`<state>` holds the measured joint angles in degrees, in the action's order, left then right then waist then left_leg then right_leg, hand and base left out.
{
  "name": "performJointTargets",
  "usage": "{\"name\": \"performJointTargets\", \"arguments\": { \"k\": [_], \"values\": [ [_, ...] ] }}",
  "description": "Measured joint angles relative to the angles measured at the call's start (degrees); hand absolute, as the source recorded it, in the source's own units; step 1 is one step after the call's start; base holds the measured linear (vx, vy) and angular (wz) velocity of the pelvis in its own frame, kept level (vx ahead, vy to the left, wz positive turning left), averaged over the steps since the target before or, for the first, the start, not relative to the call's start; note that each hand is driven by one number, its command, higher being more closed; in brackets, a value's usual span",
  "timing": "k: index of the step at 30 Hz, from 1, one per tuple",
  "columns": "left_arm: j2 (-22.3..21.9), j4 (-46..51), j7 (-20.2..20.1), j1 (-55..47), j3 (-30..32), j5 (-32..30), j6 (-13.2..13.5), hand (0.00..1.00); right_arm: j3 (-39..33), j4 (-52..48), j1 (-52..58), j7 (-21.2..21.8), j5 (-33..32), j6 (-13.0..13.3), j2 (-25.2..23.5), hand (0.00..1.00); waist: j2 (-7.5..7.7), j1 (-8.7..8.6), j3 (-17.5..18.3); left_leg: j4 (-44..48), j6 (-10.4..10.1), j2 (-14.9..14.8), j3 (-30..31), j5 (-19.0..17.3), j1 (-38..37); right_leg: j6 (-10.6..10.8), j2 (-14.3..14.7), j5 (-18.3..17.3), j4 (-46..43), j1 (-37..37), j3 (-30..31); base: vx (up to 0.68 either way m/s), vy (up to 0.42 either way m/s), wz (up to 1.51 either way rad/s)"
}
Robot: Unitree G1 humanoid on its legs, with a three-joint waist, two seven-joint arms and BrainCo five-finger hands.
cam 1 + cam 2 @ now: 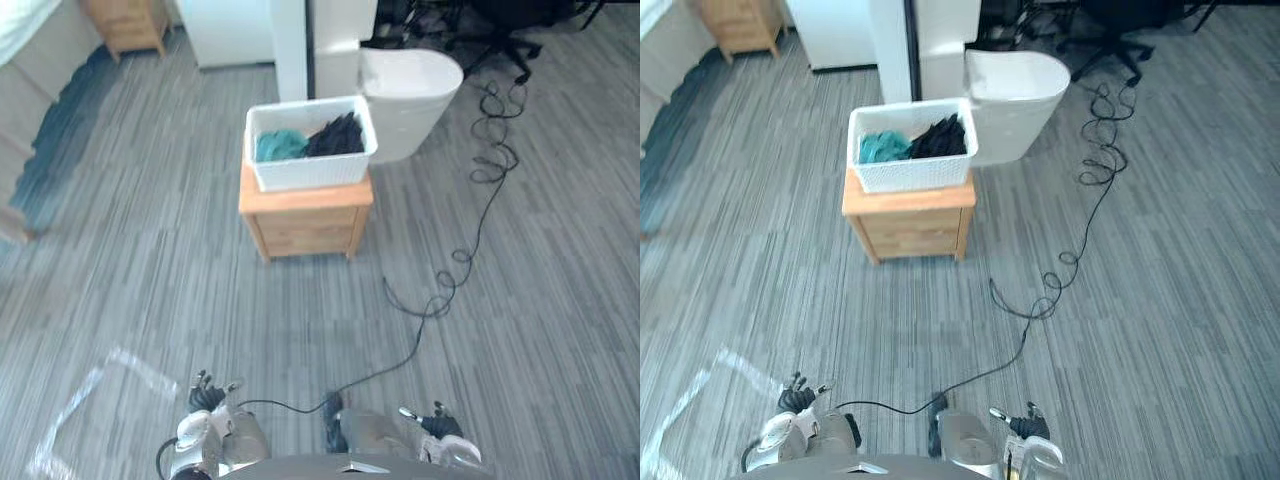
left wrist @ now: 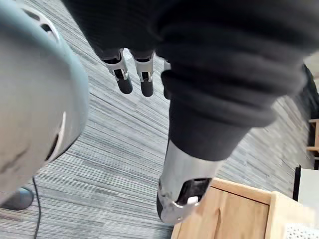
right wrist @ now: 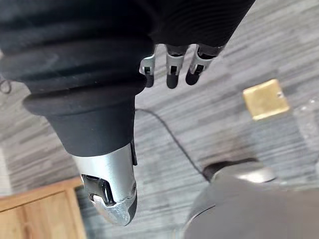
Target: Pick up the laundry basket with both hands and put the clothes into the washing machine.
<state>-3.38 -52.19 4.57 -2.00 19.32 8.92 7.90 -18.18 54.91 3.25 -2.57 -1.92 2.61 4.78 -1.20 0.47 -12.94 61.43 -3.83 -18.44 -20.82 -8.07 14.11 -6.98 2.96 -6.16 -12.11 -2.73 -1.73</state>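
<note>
Laundry basket [image 1: 310, 172]: white, perforated walls, standing upright on a small wooden cabinet [image 1: 305, 225], well ahead of the robot. It sits toward the back of the cabinet top, so a bare strip of wood shows along the front edge. Its right wall lines up roughly with the cabinet's right edge.

Contents: a teal cloth [image 1: 280, 146] in the left half and a dark cloth [image 1: 336, 135] in the right half, both bunched up and not hanging over the rim.

Surroundings: a white rounded unit [image 1: 410, 95] stands just beside the basket's rear right corner; whether the two touch cannot be told. A tall white panel [image 1: 290, 45] rises behind the basket. Open grey striped carpet [image 1: 150, 270] lies to the left of the cabinet, in front of it, and across the stretch back to the robot. Pale tape marks [image 1: 90, 395] lie on the carpet at the robot's near left. An office chair base [image 1: 505, 40] is far right and another wooden cabinet [image 1: 125, 22] far left.

Left hand [image 1: 205, 398]: low by the robot's side, well apart from the basket. Its fingers [image 2: 123, 82] hang straight and relaxed, holding nothing.

Right hand [image 1: 440, 425]: low on the other side, with fingers [image 3: 171, 74] likewise loose and empty. A brass floor plate [image 3: 265, 99] shows beyond them.
</note>
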Motion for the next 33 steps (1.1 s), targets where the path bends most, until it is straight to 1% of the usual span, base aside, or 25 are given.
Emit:
{"name": "performJointTargets", "arguments": {
  "k": [3,4,6,8,10,11,12,13,14,15,16,17,18,19,20,21,22,23,24,25,26,27,29,30,33],
  "values": [
    [0.7,0.1,0.0,0.0,-2.0,1.0,0.5,0.00,0.9,0.0,0.0,-0.2,0.0,-0.1,0.1,0.00,-0.03,0.24,0.0,-14.7,0.2,2.9,-1.8,-1.4,4.2,1.1,-1.2,-1.6,2.4,4.8,0.9,0.34,0.015,-0.13],
    [0.6,0.1,0.0,0.1,-2.1,1.0,0.8,0.00,1.2,0.0,-0.3,-0.1,0.0,-0.1,0.2,0.00,-0.03,0.48,0.0,-22.8,0.0,4.7,-1.8,-1.3,4.5,1.9,-1.8,-2.1,3.3,6.2,1.2,0.35,0.068,-0.14],
    [0.2,-0.2,0.0,0.0,-2.1,1.0,0.9,0.00,1.1,0.1,0.0,-0.1,0.0,0.2,0.4,0.00,-0.35,1.21,0.3,-46.3,-1.5,9.7,1.7,1.7,3.0,4.6,-2.8,-4.1,4.4,9.1,2.5,0.36,0.108,-0.29],
    [0.2,-0.7,0.0,-0.2,-1.9,1.0,0.9,0.00,1.1,0.5,0.0,-0.1,0.0,0.5,0.4,0.00,-0.85,1.79,0.6,-50.9,-2.1,10.6,5.0,2.4,3.9,5.9,-2.6,-6.5,4.7,11.0,4.2,0.39,0.200,-0.47],
    [0.7,-1.5,-0.1,-2.0,-1.7,1.0,0.7,0.00,1.2,2.1,0.9,0.0,0.1,0.6,0.4,0.00,-0.87,1.97,2.7,-51.7,0.0,11.8,7.4,3.8,3.7,6.8,-3.1,-10.1,3.5,12.3,6.3,0.62,0.389,-0.64],
    [2.3,-2.3,-0.2,-3.8,-0.8,1.3,0.6,0.00,1.1,4.1,2.4,0.1,0.1,0.7,-0.5,0.00,2.45,2.52,6.0,-48.4,2.2,15.1,7.1,7.6,3.3,10.2,-6.2,-15.6,-4.8,10.3,8.8,0.63,0.374,-0.64],
    [2.8,-2.6,-0.1,-3.8,-0.8,1.4,0.6,0.00,0.8,4.6,2.5,0.2,-0.1,0.7,-1.0,0.00,3.57,2.55,6.4,-48.2,2.4,16.0,6.5,7.8,2.6,11.7,-7.3,-16.3,-10.6,8.0,9.3,0.53,0.291,-0.57],
    [3.5,-2.8,-0.1,-3.8,-0.9,1.4,0.4,0.00,0.5,4.6,2.5,0.2,0.0,0.7,-1.5,0.00,4.48,2.38,6.4,-48.3,2.7,17.0,6.1,7.8,1.4,13.3,-8.0,-16.1,-17.5,5.4,9.6,0.30,0.169,-0.24],
    [4.6,-3.1,-0.2,-3.7,-1.4,1.4,0.1,0.00,0.4,4.5,2.2,0.4,0.0,0.9,-2.0,0.00,5.68,1.88,6.2,-48.8,3.9,18.2,5.4,6.9,-0.6,18.3,-9.0,-13.3,-28.6,0.6,9.9,0.47,0.286,-0.16],
    [5.5,-4.0,-0.2,-3.4,-2.0,1.3,-0.6,0.00,0.8,4.5,1.6,0.9,0.1,0.9,-2.1,0.00,5.84,0.58,5.8,-48.9,4.8,18.9,5.0,5.5,-3.6,20.3,-9.6,-11.8,-41.4,-5.5,10.4,0.46,0.271,-0.12],
    [5.4,-4.3,-0.2,-3.4,-2.2,1.1,-0.6,0.00,1.3,4.5,1.4,0.9,0.1,0.9,-2.0,0.00,5.85,0.52,5.8,-49.6,5.0,19.0,4.6,5.1,-5.3,19.8,-9.7,-11.9,-43.4,-6.9,10.1,0.53,0.294,-0.18],
    [5.4,-4.7,-0.2,-3.2,-3.7,1.0,-0.5,0.00,1.8,4.5,0.8,0.8,0.1,0.9,-1.9,0.00,5.63,0.61,5.7,-52.0,5.1,19.1,3.6,4.9,-9.3,17.3,-9.7,-13.1,-43.7,-9.1,9.6,0.41,0.196,-0.26],
    [5.3,-4.6,-0.3,-3.1,-4.3,1.0,-0.5,0.00,2.4,4.0,0.2,0.7,0.1,1.0,-1.8,0.00,5.24,0.57,5.6,-54.1,5.1,19.0,3.5,4.9,-11.6,15.7,-9.8,-13.9,-41.5,-10.5,8.1,0.44,0.177,-0.24],
    [5.2,-4.6,-0.3,-2.3,-4.9,1.0,-0.5,0.00,3.4,2.7,-0.5,0.7,0.1,1.0,-2.0,0.00,4.70,0.25,5.4,-56.1,5.0,18.7,3.5,4.9,-13.6,14.6,-9.8,-14.5,-36.1,-12.7,6.1,0.28,0.094,-0.10],
    [5.1,-4.6,-0.3,-1.7,-5.2,1.0,-0.5,0.00,4.2,2.0,-0.8,0.6,0.1,1.0,-2.0,0.00,4.39,0.22,5.3,-56.9,4.8,18.5,3.5,4.8,-14.2,14.5,-9.7,-14.4,-32.8,-13.7,5.4,0.28,0.018,-0.03],
    [4.9,-4.5,-0.1,-0.6,-6.3,1.1,-0.4,0.00,5.9,0.0,-1.5,0.5,0.1,0.9,-2.1,0.00,3.57,0.19,5.0,-57.6,4.1,18.0,3.4,4.4,-14.8,13.7,-9.6,-13.5,-25.0,-15.6,4.7,0.25,-0.030,0.01],
    [4.7,-3.9,0.1,-0.3,-7.1,1.2,-0.3,0.00,7.4,-3.1,-1.7,0.4,0.1,0.9,-2.1,0.00,2.86,-0.32,4.5,-57.7,3.3,17.6,3.3,3.8,-15.3,12.9,-9.5,-9.9,-15.9,-15.7,4.6,0.30,-0.043,0.06],
    [4.6,-3.3,0.1,-0.5,-7.3,1.4,-0.2,0.00,8.1,-5.2,-1.5,0.2,0.1,0.9,-2.2,0.00,2.98,-0.61,4.6,-57.7,2.7,17.9,3.4,3.4,-15.6,12.5,-9.5,-6.7,-11.6,-15.5,4.9,0.27,-0.085,0.14],
    [4.7,-1.9,0.2,-1.2,-7.9,2.2,0.1,0.00,9.4,-9.5,-0.1,-0.6,0.2,1.0,-2.2,0.00,3.91,-0.74,4.6,-58.1,1.7,19.1,3.6,2.7,-17.0,11.8,-10.1,1.1,-7.1,-15.3,6.9,0.30,-0.155,0.13],
    [4.3,-0.8,0.5,-1.6,-8.1,2.3,0.3,0.00,10.1,-13.1,0.6,-1.3,0.4,1.0,-1.2,0.00,3.87,-0.83,4.4,-58.6,1.0,19.1,3.8,2.2,-18.7,13.6,-10.0,3.3,-8.3,-15.4,7.2,0.30,-0.172,0.07],
    [3.8,-0.1,0.7,-2.0,-8.2,2.3,0.4,0.00,10.2,-14.7,0.8,-1.6,1.2,1.1,-0.6,0.00,2.86,-0.85,4.5,-58.5,0.5,18.4,3.9,2.1,-18.5,13.3,-9.4,3.3,-8.2,-15.3,7.2,0.28,-0.182,-0.12],
    [2.3,1.6,1.0,-2.9,-8.1,2.4,1.0,0.00,10.2,-18.4,1.0,-1.7,2.4,1.4,0.8,0.00,0.92,-0.74,5.0,-58.5,-0.3,16.9,3.8,1.6,-17.9,12.9,-7.9,3.1,-6.8,-15.3,7.0,0.20,-0.124,-0.19],
    [1.3,2.8,1.2,-3.0,-8.1,3.7,1.3,0.00,9.9,-21.7,1.2,-1.7,3.8,1.8,2.4,0.00,-0.52,-1.29,5.0,-58.6,-0.8,15.4,4.1,1.9,-17.5,12.6,-6.6,3.0,-5.8,-15.1,6.1,0.23,-0.166,-0.05],
    [1.2,4.5,1.3,-3.1,-8.1,4.7,1.3,0.00,9.5,-22.9,1.8,-1.8,4.6,2.2,2.9,0.00,-0.62,-1.81,5.1,-58.5,-1.6,14.8,5.0,2.5,-17.8,12.4,-6.1,2.9,-5.1,-14.0,5.3,0.18,-0.141,0.16],
    [1.1,8.7,1.5,-3.2,-8.1,6.5,2.0,0.00,8.2,-24.0,3.2,-2.0,4.6,2.4,3.3,0.00,0.11,-1.91,4.9,-58.2,-1.8,13.7,6.9,2.8,-19.0,11.5,-5.6,2.4,-3.8,-11.0,3.1,0.12,-0.105,0.27]
  ]
}}
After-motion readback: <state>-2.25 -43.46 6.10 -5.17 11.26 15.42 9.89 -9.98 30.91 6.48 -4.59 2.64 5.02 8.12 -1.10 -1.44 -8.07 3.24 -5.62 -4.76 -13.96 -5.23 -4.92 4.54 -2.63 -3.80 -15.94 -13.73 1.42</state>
